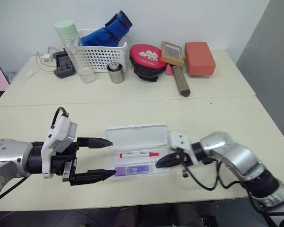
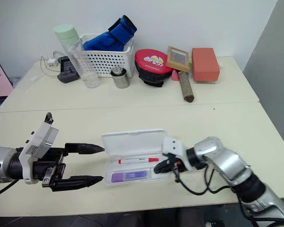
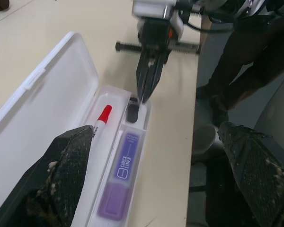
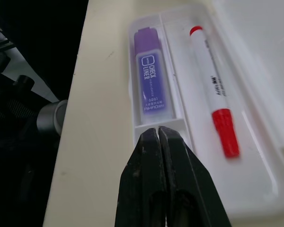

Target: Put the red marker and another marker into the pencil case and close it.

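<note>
The pencil case (image 1: 138,151) lies open near the table's (image 1: 217,113) front edge, lid back, with the red marker (image 1: 139,154) in its rear channel and the purple highlighter (image 1: 134,169) in the front one. The right gripper (image 1: 161,163), fingers pinched together on nothing, hangs over the case's right end; the left wrist view adds a small dark piece (image 3: 131,113) in the end compartment just under those tips. The left gripper (image 1: 105,159) is spread wide and empty, straddling the case's left end.
</note>
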Robot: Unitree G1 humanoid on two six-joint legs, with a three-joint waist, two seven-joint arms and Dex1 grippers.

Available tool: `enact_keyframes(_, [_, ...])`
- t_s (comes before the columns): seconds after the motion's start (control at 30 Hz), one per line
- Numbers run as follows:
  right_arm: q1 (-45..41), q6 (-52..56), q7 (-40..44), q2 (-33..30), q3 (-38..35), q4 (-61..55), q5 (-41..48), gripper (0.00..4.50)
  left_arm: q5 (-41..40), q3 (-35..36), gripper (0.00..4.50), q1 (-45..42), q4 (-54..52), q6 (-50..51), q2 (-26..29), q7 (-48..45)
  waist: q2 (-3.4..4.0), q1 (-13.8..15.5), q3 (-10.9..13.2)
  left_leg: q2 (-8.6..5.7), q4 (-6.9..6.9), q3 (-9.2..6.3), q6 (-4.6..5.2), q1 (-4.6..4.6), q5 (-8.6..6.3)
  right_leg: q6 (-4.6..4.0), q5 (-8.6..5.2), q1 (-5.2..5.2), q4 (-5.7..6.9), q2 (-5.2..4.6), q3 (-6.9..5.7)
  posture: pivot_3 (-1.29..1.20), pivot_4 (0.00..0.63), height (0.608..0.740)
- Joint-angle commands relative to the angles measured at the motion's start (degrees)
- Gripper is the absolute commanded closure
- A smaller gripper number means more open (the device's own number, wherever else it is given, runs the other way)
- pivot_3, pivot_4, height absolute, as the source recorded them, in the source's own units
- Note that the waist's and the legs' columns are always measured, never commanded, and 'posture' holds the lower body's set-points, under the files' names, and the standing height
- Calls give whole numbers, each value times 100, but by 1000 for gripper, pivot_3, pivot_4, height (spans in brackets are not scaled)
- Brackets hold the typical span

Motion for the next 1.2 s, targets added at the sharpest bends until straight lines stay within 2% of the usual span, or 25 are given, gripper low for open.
enact_keyframes(0.03, [-360,412,-103,215,-1281,-37,1212,4469,-350,518,0,-49,34,120,-58,218,-1,-19,1,1,0,0,0,2,0,0,0,1,2,1,0,0,150,740])
enact_keyframes(0.13, [-1122,358,-705,574,-1680,791,1099,4469,-459,692,0,-41,111,176,-87,311,3,-91,5,9,0,14,0,12,1,-2,1,-3,14,8,10,0,150,740])
enact_keyframes(0.27, [-2270,-669,-1390,1008,-1305,3175,-120,4469,-251,935,0,91,407,72,-128,282,2,-89,4,21,-2,25,-2,30,2,-12,7,6,16,23,13,0,150,740])
enact_keyframes(0.5, [-2914,-1666,-675,1538,-602,5067,-891,4469,-56,1260,0,334,616,-28,-141,132,1,-69,4,32,-3,38,-27,-19,16,-21,9,-37,8,25,14,0,150,740])
enact_keyframes(0.63, [-2950,-1775,-296,1633,-429,5189,-1031,4469,-84,1437,0,475,550,-7,-168,93,1,-87,4,35,2,54,-33,-75,19,-22,10,-99,18,25,25,0,150,740])
enact_keyframes(0.83, [-2693,-1527,338,1558,-271,4558,-960,4469,-90,1476,0,519,523,-33,-235,197,2,-76,4,36,3,47,-34,-73,20,-25,11,-97,21,25,18,0,150,740])
enact_keyframes(1.03, [-2487,-1348,608,1472,-219,4125,-987,4469,-217,1418,0,89,756,-99,-355,501,1,-44,4,39,5,41,-39,-71,23,-30,15,-95,25,28,12,0,150,740])
enact_keyframes(1.2, [-2343,-1165,782,1363,-210,3689,-910,4469,-200,1407,0,158,720,-67,-329,408,2,-44,4,41,5,39,-45,-70,26,-33,18,-94,25,30,11,0,150,740])
